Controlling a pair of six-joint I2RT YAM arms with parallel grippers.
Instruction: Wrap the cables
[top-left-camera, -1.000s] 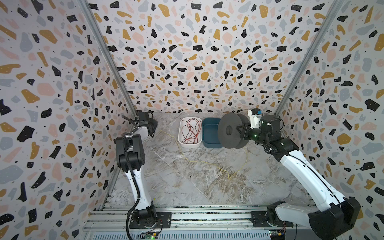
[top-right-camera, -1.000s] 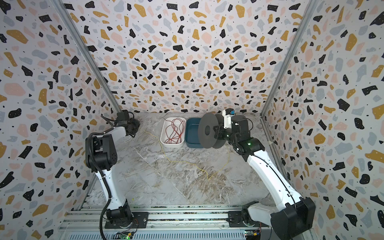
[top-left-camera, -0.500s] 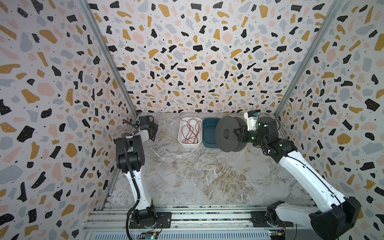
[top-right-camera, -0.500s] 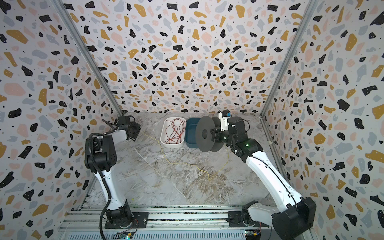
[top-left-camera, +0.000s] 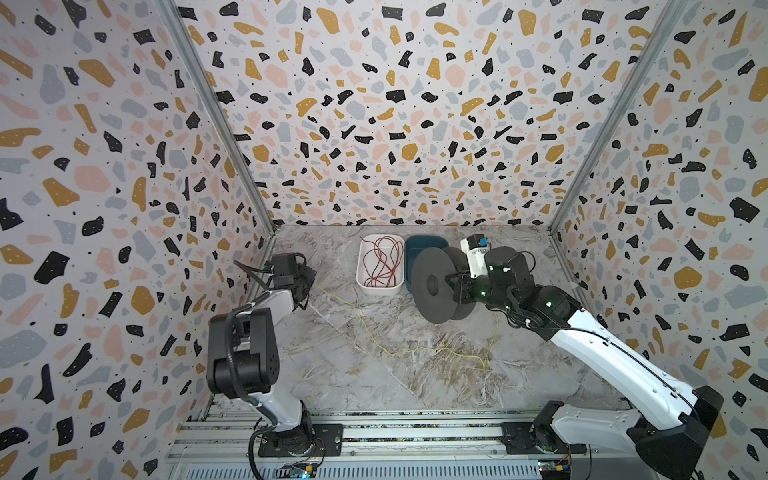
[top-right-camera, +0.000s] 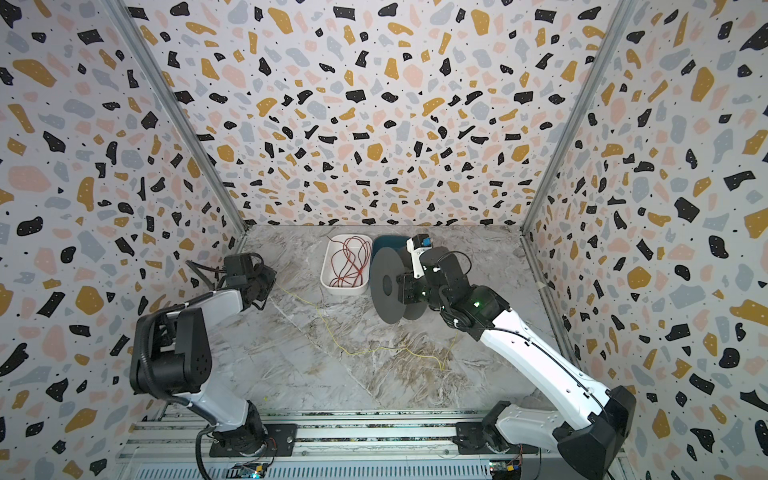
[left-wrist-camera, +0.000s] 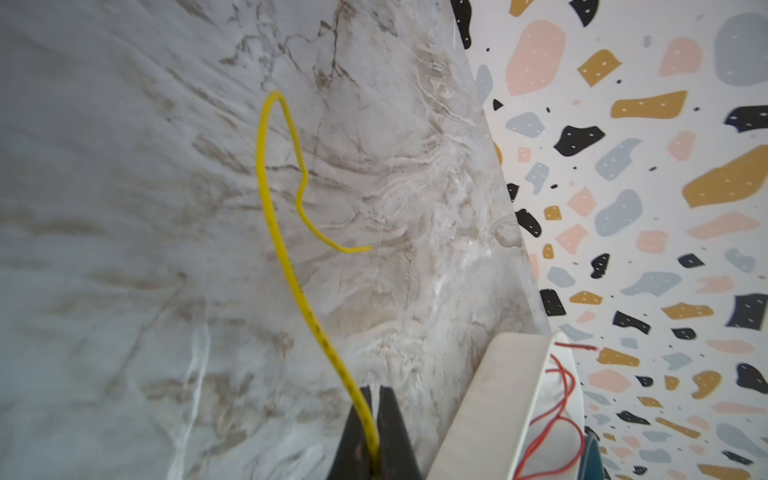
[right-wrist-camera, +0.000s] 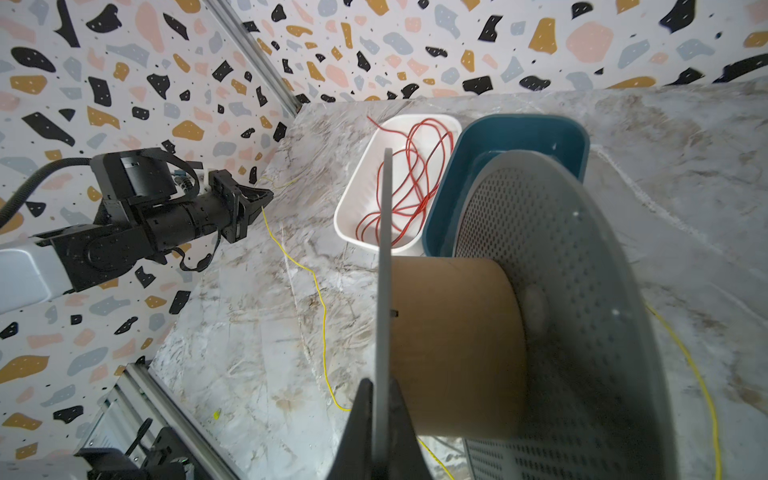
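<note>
- The yellow cable (left-wrist-camera: 291, 278) is clamped near its free end between the closed jaws of the left gripper (left-wrist-camera: 376, 388). A short hooked tail projects past the fingertips.
- From that grip, the cable is laid slack across the marble table (top-left-camera: 374, 386) toward the right arm. In the right wrist view it passes beneath the spool (top-left-camera: 432, 284) and emerges again on the far side.
- The end is judged to be held so that it can be presented to the spool. Because the run is slack, no tension is placed on the grip.
- The spool is gripped by the right gripper (right-wrist-camera: 380, 386), which is shut on the thin edge of one flange (right-wrist-camera: 384, 249). The axis is kept roughly level, so the bare cardboard core (right-wrist-camera: 453, 345) is exposed for winding. No turns are seen on it.
- The left gripper and the spool are well apart, so the clamped end is judged to need carrying across.
- The dark red cable (top-left-camera: 382, 266) is coiled loosely in the white tray (top-left-camera: 380, 292), just beside the blue bin (top-left-camera: 415, 249). It is touched by neither gripper.
</note>
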